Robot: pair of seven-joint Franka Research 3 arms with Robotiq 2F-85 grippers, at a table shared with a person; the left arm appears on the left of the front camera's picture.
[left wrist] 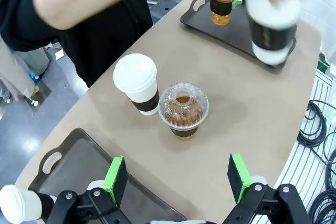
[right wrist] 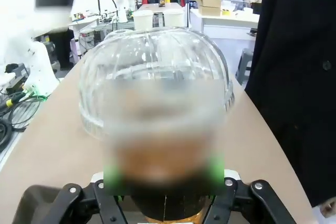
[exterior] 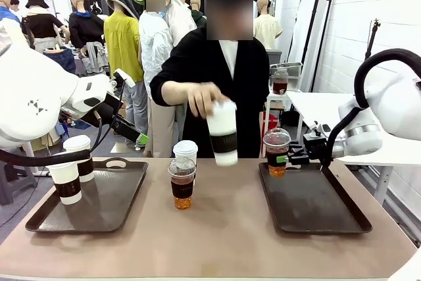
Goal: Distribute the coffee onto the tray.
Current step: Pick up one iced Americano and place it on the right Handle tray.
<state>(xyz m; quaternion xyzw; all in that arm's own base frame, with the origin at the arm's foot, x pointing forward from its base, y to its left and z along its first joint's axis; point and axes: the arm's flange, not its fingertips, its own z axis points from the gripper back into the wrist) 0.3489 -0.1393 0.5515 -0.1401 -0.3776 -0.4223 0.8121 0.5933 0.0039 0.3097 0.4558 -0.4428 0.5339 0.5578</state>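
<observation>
Front view: your right tool [exterior: 284,160] is closed on a clear dome-lidded cup [exterior: 277,149] at the 11 o'clock corner of the right tray [exterior: 316,208]. You cannot tell whether the cup's base touches the tray. Your left tool [exterior: 135,135] hangs in the air above the 1 o'clock corner of the left tray [exterior: 99,208]. On that tray, 2 white sleeved cups [exterior: 66,182] stand at its 9 o'clock side. At mid tabletop [exterior: 223,241] a white cup [exterior: 185,153] stands just behind a second dome-lidded cup [exterior: 181,182]. Above them the person's hand [exterior: 204,100] holds a tilted white cup [exterior: 222,133] in the air.

Left wrist view: the left tool's green pads [left wrist: 114,179] stand wide apart with nothing between them, over the bare tabletop beside the left tray. The white cup and the second dome-lidded cup stand at 12 o'clock from the pads.

Right wrist view: green pads press both sides of the clear dome-lidded cup, low on its body, dome upright.
</observation>
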